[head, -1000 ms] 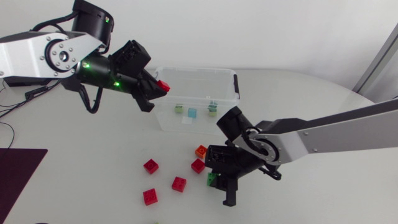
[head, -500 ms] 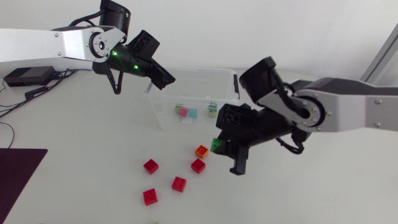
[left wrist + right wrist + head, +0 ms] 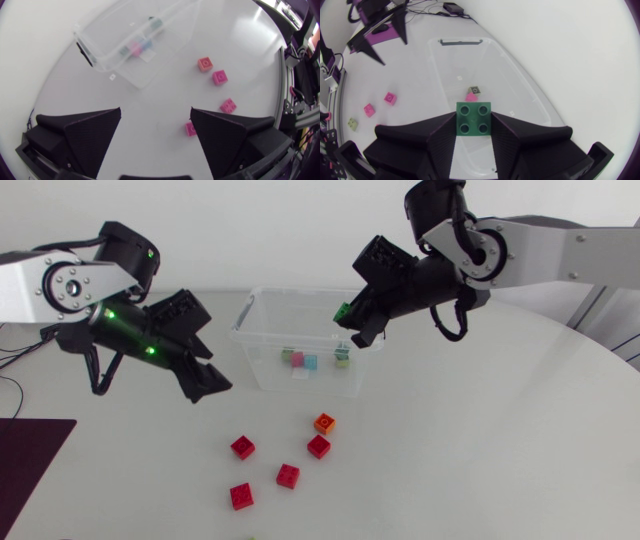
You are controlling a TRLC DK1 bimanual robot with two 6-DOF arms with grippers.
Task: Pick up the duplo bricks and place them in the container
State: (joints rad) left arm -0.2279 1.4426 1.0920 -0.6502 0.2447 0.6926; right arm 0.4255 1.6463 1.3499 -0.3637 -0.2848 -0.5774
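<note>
Currently: right gripper (image 3: 473, 122) clenched on green brick (image 3: 343, 311), seemingly over container (image 3: 243, 313); left gripper (image 3: 155, 110) released, empty; four red bricks (image 3: 288, 475) on counter (image 3: 480, 460).

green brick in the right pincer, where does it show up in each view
Head view: the green brick sits in the right pincer, over the right end of the clear container.
Left wrist view: not in it; the clear container lies ahead of the open left pincer.
Right wrist view: the green brick is clamped between the right pincer's own fingers, above the clear container.
Shared landmark: the clear container.
</note>
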